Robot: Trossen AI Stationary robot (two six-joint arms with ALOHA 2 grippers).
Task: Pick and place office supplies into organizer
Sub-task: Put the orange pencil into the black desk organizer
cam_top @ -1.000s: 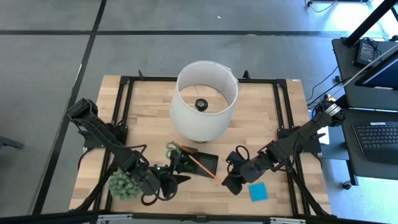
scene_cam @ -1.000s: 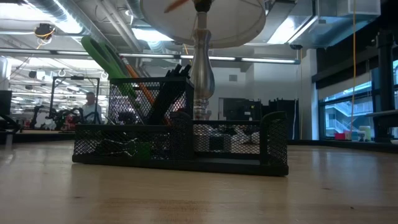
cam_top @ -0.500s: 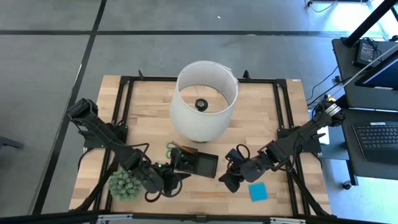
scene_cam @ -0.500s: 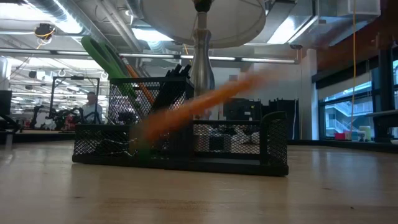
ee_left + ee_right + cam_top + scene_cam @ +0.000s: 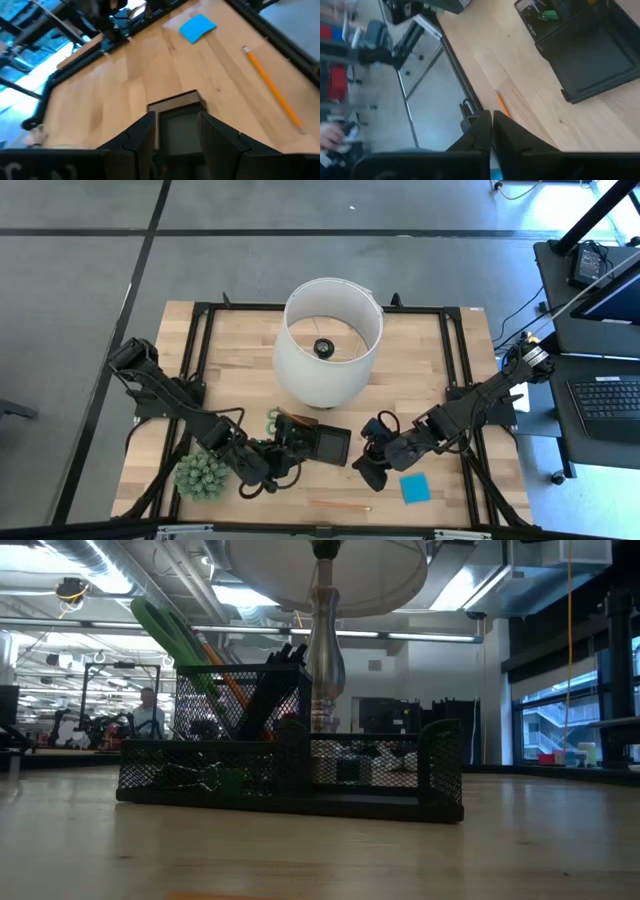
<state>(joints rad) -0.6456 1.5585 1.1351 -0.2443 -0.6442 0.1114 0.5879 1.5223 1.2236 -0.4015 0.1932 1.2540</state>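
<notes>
The black mesh organizer (image 5: 318,442) sits in front of the white lampshade. Green-handled scissors (image 5: 165,630) and dark pens stand in its tall part. The orange pencil (image 5: 340,503) lies flat on the table near the near edge and also shows in the left wrist view (image 5: 272,87). The blue sticky-note pad (image 5: 414,488) lies to the pencil's right. My left gripper (image 5: 288,456) is open, with its fingers above the organizer's low compartment (image 5: 180,125). My right gripper (image 5: 363,472) is shut, just right of the organizer. The pencil's end (image 5: 502,107) lies beyond its tips.
The big white lampshade (image 5: 332,340) stands just behind the organizer. A spiky green plant ball (image 5: 200,476) sits at the near left, beside my left arm. A black frame runs along the table's edges. Bare wood shows along the near edge between the pencil and the plant.
The orange pencil, which lay slanted over the organizer toward my right gripper, swung out fast and fell. It now lies flat on the table near the near edge. My left gripper has stayed over the organizer. My right gripper has shifted slightly toward the lampshade.
</notes>
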